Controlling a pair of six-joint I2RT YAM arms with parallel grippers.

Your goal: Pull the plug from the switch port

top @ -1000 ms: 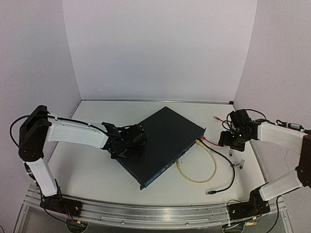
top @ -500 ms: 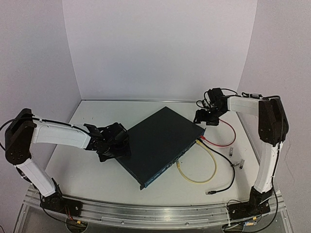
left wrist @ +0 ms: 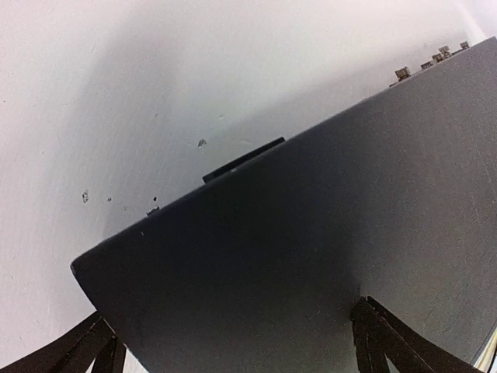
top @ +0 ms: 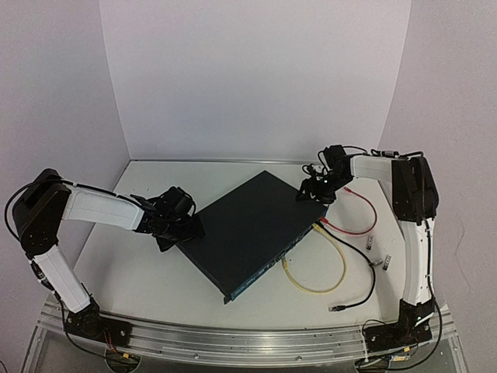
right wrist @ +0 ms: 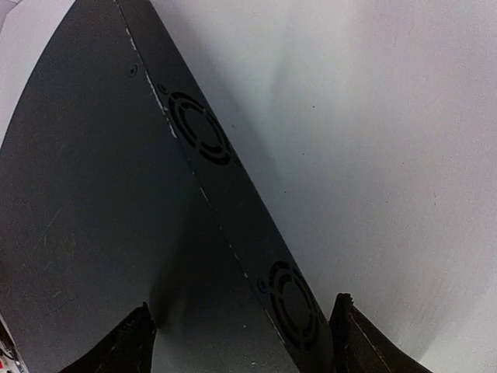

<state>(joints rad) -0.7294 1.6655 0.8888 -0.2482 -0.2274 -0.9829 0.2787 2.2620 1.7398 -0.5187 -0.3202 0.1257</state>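
The switch [top: 252,229] is a flat dark box lying askew in the middle of the table, with its port face towards the front right. A red cable [top: 365,203] and a yellow cable [top: 340,264] have plugs at that face's right end [top: 318,224]. The yellow cable's other plug [top: 286,265] sits further down the face. My left gripper [top: 180,227] is open at the switch's left corner. In the left wrist view [left wrist: 233,353] its fingers straddle the dark top [left wrist: 311,233]. My right gripper [top: 312,191] is open over the back right corner. Its fingers straddle the vented side [right wrist: 202,128] in the right wrist view [right wrist: 241,342].
A black cable [top: 368,280] curls across the table at the front right, its loose plug [top: 335,308] near the front edge. Two small metal connectors [top: 380,262] lie to the right of the cables. White walls close in the back and both sides.
My right arm has swung from the table's right side to the switch's back right corner. My left gripper has slid left, off the switch's top to its left corner.
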